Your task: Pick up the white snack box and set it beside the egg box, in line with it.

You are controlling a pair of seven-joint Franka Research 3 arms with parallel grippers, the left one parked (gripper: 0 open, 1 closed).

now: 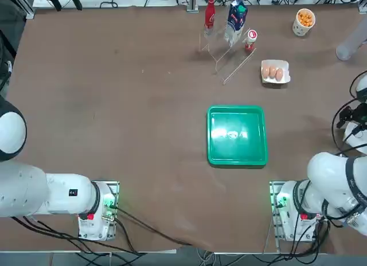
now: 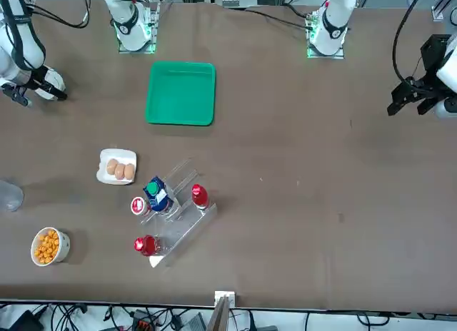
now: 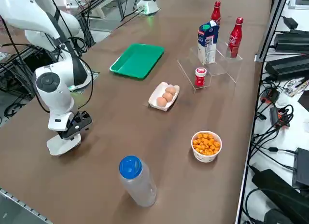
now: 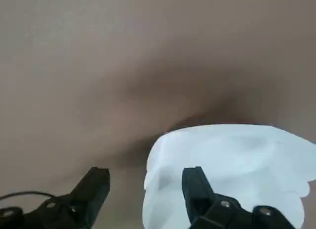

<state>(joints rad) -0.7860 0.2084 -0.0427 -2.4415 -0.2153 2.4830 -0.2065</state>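
Presently the right end effector (image 3: 72,129) hangs low at the robot's right edge of the brown surface (image 3: 116,118), directly over the white snack box (image 3: 63,144), which lies flat on the surface. From the wrist camera its two fingers (image 4: 94,187) stand spread apart, gripping nothing, with one finger in front of the snack box (image 4: 232,160) and the other over bare surface beside it; whether either touches the box cannot be told. Near the box stands a clear bottle with a blue cap (image 3: 136,179). Further along sits a cup of orange snacks (image 3: 206,146). The egg box (image 3: 164,96) rests well apart from the snack box, toward mid-surface, with a green tray (image 3: 137,60) beyond it. Farthest, a clear stand (image 3: 210,64) carries a carton and red bottles.
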